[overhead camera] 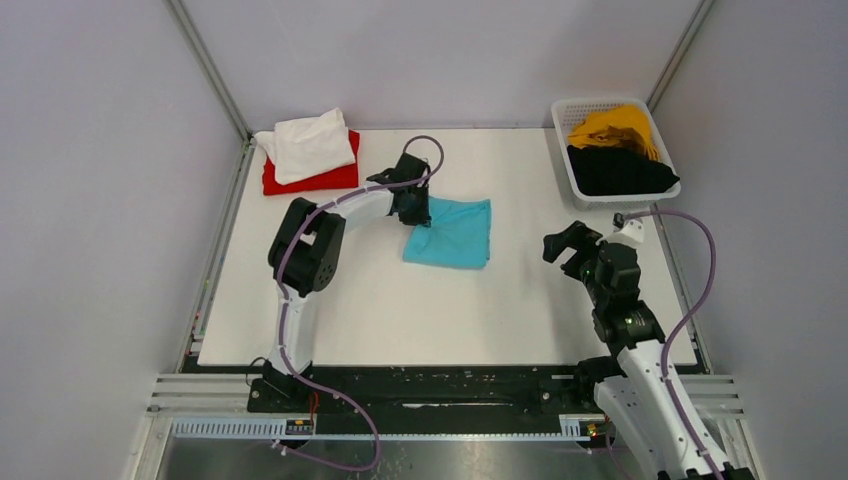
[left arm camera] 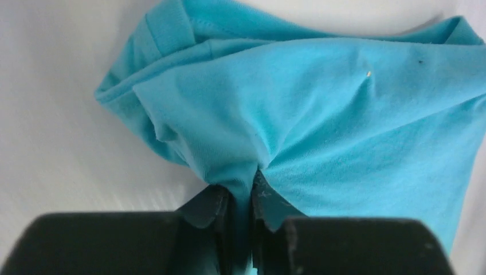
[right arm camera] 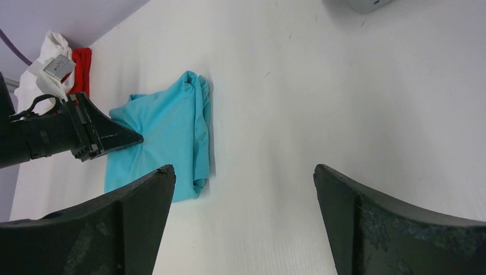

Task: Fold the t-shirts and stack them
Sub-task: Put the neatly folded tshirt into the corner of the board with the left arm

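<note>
1. The turquoise t-shirt lies folded on the table, in the middle of the top view
2. The left gripper pinches the shirt's left edge, and the cloth bunches up between its jaws
3. The right gripper hangs spread wide at the right, holding nothing
4. I think this shirt goes next on the pile at the upper left, where the white t-shirt sits on the red t-shirt
5. Lift slowly and stay low, because only a small bunch is pinched and the fold may fall open
6. Lay it flat on the white one, edges matching, then let go
7. The yellow t-shirt and black t-shirt sit in the basket, upper right
</note>
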Robot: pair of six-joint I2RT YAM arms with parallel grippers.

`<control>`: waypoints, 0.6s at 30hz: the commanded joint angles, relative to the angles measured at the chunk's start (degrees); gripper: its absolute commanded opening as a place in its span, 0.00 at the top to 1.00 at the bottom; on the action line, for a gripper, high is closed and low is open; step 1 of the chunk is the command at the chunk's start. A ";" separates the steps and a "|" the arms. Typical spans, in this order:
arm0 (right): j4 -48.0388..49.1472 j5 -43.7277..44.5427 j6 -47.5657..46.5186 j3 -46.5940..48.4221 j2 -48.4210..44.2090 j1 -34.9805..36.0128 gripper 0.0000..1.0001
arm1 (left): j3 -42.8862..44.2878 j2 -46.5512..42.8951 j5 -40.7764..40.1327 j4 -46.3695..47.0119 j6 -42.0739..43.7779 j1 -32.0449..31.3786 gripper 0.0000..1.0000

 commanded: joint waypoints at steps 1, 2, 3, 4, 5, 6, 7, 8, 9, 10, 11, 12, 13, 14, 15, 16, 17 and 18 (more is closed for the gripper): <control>-1.65 2.72 -2.51 -0.50 -3.54 -0.16 0.01 | 5.98 2.72 -12.78 -10.29 2.06 -2.30 1.00; -2.10 2.19 -2.51 -0.54 -4.15 -0.11 0.01 | 7.51 3.07 -15.45 -11.82 2.61 -2.46 1.00; -2.56 1.79 -2.53 -0.55 -4.66 -0.15 0.01 | 8.94 3.29 -17.94 -13.10 3.37 -2.50 1.00; -3.27 1.62 -2.43 -0.48 -5.31 -0.11 0.00 | 9.97 3.35 -20.26 -13.93 4.12 -2.53 1.00; -3.96 1.55 -2.40 -0.34 -5.89 -0.15 0.00 | 10.70 3.44 -22.59 -14.27 5.35 -2.47 1.00; -4.33 1.59 -2.36 -0.31 -6.39 -0.16 0.01 | 11.47 3.51 -24.70 -14.51 6.37 -2.52 1.00; -4.64 1.76 -2.38 -0.38 -6.84 -0.10 0.01 | 12.29 3.56 -27.40 -14.72 7.49 -2.48 1.00; -4.75 2.35 -2.22 -0.46 -7.36 -0.15 0.01 | 13.37 3.72 -30.14 -15.24 8.58 -2.45 1.00; -4.87 2.91 -2.07 -0.54 -7.61 -0.11 0.01 | 14.73 3.93 -32.75 -15.85 9.62 -2.38 1.00; -5.08 3.50 -1.79 -0.62 -7.72 -0.15 0.01 | 15.91 4.05 -35.16 -16.32 10.63 -2.29 1.00; -5.22 4.05 -1.58 -0.65 -7.69 -0.11 0.00 | 16.97 4.03 -36.98 -16.38 11.90 -2.06 1.00; -5.19 4.24 -1.55 -0.66 -7.59 -0.13 0.01 | 17.97 3.94 -38.06 -16.29 13.06 -1.76 1.00; -5.09 4.31 -1.58 -0.64 -7.37 -0.15 0.00 | 19.07 3.82 -38.95 -16.16 14.04 -1.30 1.00; -5.01 4.24 -1.58 -0.65 -7.19 -0.11 0.01 | 20.01 3.67 -39.74 -15.98 15.25 -0.85 1.00; -4.79 4.18 -1.57 -0.64 -6.98 -0.15 0.01 | 21.07 3.49 -40.45 -15.60 16.49 -0.37 1.00; -4.67 4.11 -1.64 -0.68 -6.77 -0.16 0.00 | 21.92 3.45 -41.72 -15.07 17.58 0.05 1.00; -4.47 4.09 -1.67 -0.72 -6.58 -0.11 0.01 | 23.12 3.35 -42.99 -14.68 18.97 0.46 1.00; -4.29 4.09 -1.63 -0.79 -6.37 -0.14 0.01 | 24.15 3.40 -44.20 -14.30 20.23 0.74 1.00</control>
